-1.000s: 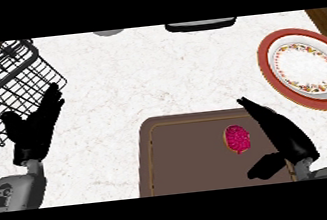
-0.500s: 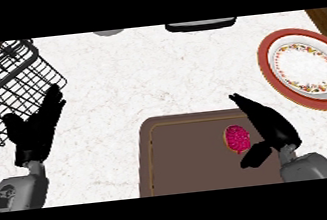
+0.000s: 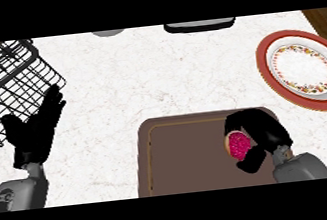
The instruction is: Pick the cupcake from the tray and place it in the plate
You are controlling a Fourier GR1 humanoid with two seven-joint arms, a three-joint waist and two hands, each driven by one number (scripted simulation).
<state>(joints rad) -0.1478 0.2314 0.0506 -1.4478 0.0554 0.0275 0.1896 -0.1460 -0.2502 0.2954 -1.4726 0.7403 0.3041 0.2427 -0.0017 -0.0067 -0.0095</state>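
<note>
The cupcake (image 3: 238,145) sits on the brown tray (image 3: 179,155), toward the tray's right side, pink top facing up. The right hand (image 3: 262,132) arches over it, fingers curled round its far and right flanks and the thumb below, so it is grasping the cupcake, though the cake appears not yet lifted off the tray. The risk from here, as I judge it, lies in the hold: the fingers wrap the soft top as much as the base (how much of the base they reach is hidden), so the cake could tilt or slip out sideways on the lift, or drag the tray along. The plate (image 3: 303,69), red-rimmed with a flowered band, lies beyond the tray, up and to its right with only a narrow gap between; a carry too low could clip its rim. Left of the tray, the left hand (image 3: 35,130) hovers open above the tabletop (image 3: 155,77) beside a black wire rack (image 3: 8,83).
</note>
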